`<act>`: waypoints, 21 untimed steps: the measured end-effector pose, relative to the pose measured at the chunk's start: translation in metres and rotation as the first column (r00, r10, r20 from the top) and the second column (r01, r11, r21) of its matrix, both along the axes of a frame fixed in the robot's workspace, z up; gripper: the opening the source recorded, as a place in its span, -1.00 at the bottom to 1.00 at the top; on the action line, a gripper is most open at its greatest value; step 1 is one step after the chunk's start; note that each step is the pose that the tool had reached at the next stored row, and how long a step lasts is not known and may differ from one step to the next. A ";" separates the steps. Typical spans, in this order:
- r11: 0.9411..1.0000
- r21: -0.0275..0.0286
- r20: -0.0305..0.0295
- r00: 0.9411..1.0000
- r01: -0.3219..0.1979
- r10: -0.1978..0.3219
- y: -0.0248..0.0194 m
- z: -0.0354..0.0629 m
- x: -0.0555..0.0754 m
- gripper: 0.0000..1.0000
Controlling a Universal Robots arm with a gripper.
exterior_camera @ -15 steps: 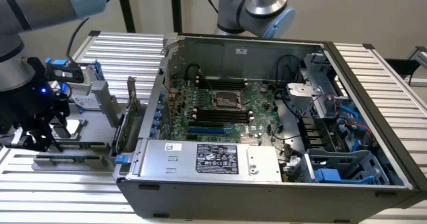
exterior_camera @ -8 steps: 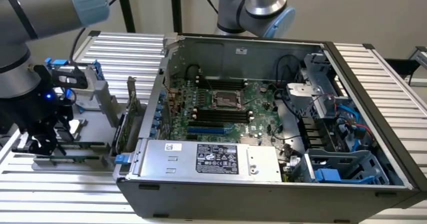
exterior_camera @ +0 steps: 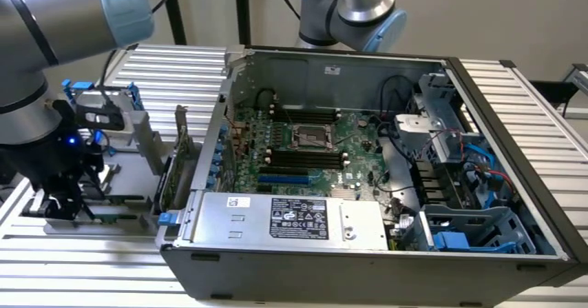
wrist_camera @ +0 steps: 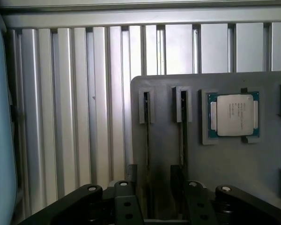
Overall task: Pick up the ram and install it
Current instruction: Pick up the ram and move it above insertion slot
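Two ram sticks stand on edge in slots of a grey holder tray (wrist_camera: 225, 164); they show as thin dark lines, one ram (wrist_camera: 146, 140) and a second ram (wrist_camera: 183, 136) beside it. My gripper (wrist_camera: 153, 187) hovers low over the tray, open, its dark fingers (wrist_camera: 131, 176) standing apart on either side of the first stick without gripping it. In the exterior view the gripper (exterior_camera: 60, 208) hangs over the tray (exterior_camera: 129, 167) at the exterior view's left, beside the open computer case (exterior_camera: 368, 260). The black memory slots (exterior_camera: 303, 158) lie on the motherboard inside the case.
A square silver processor (wrist_camera: 234, 115) sits in a pocket of the tray next to the sticks. A drive with blue rails (exterior_camera: 92, 108) stands behind the tray. Inside the case are a power supply (exterior_camera: 285, 218), cables and a drive cage (exterior_camera: 469, 229). A ribbed aluminium table (wrist_camera: 61, 117) lies underneath.
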State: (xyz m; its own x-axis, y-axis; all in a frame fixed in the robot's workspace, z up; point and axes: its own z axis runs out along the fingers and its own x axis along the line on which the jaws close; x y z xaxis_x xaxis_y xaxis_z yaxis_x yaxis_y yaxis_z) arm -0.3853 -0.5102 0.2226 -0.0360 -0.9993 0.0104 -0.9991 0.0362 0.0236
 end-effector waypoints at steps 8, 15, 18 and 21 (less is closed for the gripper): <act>1.000 -0.002 0.000 1.000 0.000 0.000 -0.0025 -0.0114 0.002 -0.16; 1.000 -0.001 0.000 1.000 0.000 0.000 -0.0026 -0.0233 0.003 -0.16; 1.000 -0.002 0.000 1.000 0.000 0.000 -0.0026 -0.0252 0.003 -0.16; 1.000 -0.002 0.000 1.000 0.000 0.000 -0.0023 -0.0262 0.003 -0.33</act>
State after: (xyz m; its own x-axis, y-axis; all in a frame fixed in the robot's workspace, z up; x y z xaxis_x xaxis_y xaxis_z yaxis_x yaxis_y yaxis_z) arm -0.3825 -0.5124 0.1964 -0.0359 -0.9993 0.0127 -0.9991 0.0362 0.0236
